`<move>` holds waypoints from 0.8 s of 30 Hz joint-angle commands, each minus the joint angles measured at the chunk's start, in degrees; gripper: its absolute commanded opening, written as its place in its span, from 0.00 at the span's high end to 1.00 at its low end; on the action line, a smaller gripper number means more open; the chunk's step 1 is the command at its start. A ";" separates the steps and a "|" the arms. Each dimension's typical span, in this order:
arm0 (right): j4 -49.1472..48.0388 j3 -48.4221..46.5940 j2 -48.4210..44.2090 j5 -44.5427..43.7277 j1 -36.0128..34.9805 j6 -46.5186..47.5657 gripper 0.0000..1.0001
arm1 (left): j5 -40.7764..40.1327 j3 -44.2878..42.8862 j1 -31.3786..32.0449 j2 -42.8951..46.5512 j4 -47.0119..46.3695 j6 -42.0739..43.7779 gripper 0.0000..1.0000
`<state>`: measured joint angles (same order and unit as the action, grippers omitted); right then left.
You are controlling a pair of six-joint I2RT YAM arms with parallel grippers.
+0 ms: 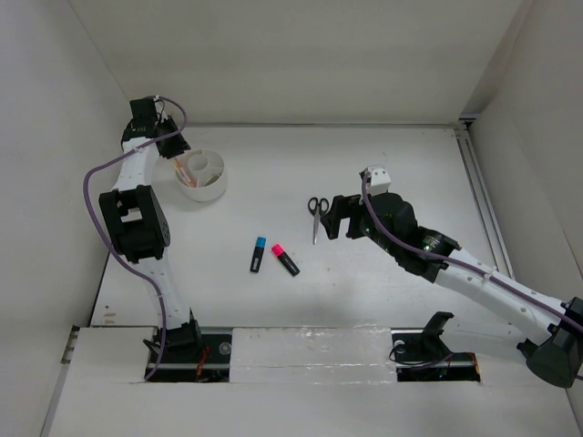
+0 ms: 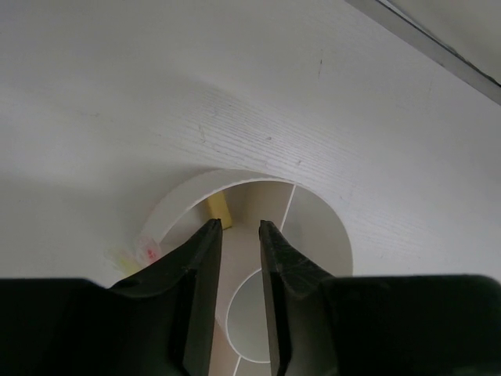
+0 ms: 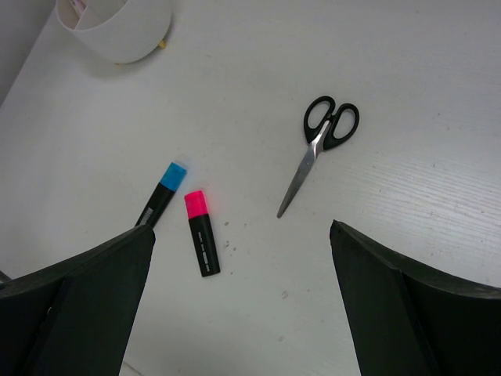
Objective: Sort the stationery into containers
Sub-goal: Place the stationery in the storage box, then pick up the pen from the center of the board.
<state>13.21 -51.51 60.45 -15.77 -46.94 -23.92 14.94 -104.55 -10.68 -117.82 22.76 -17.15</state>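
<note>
The round white divided bowl (image 1: 217, 185) stands at the far left. My left gripper (image 1: 173, 146) hangs over it, jaws a little apart with nothing between them (image 2: 239, 225). A yellow item (image 2: 218, 210) lies in the bowl's (image 2: 188, 192) left compartment, and pink and orange shapes (image 1: 183, 167) show there from above. The black-handled scissors (image 1: 315, 214) lie mid-table, also in the right wrist view (image 3: 325, 135). The blue-capped highlighter (image 1: 258, 254) and pink-capped highlighter (image 1: 286, 260) lie side by side. My right gripper (image 1: 337, 218) is wide open and empty (image 3: 241, 229) above the table next to the scissors.
White walls close the table on the left, back and right, and a metal rail (image 1: 481, 196) runs along the right side. The bowl (image 3: 125, 39) shows at the top left of the right wrist view, with a small yellow-tan bit (image 3: 163, 45) at its foot.
</note>
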 commanded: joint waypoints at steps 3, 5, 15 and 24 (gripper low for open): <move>-2.84 0.00 -1.12 0.13 0.27 0.54 0.00 | 0.00 -1.62 0.04 1.80 0.35 -0.52 0.71; -2.84 0.00 -1.12 0.13 0.27 0.54 0.00 | 1.23 -2.15 0.04 2.59 0.35 -0.52 0.66; 0.40 -4.91 13.80 6.27 -2.45 5.99 0.00 | 2.90 -0.13 0.04 16.02 -0.35 -2.18 0.01; 7.71 -14.50 32.36 -2.07 -10.28 6.52 0.00 | -3.69 6.19 0.04 32.99 1.58 -4.03 0.00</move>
<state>18.57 -62.94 92.71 -14.74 -56.53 -18.31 13.28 -100.77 -10.59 -89.34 23.92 -20.12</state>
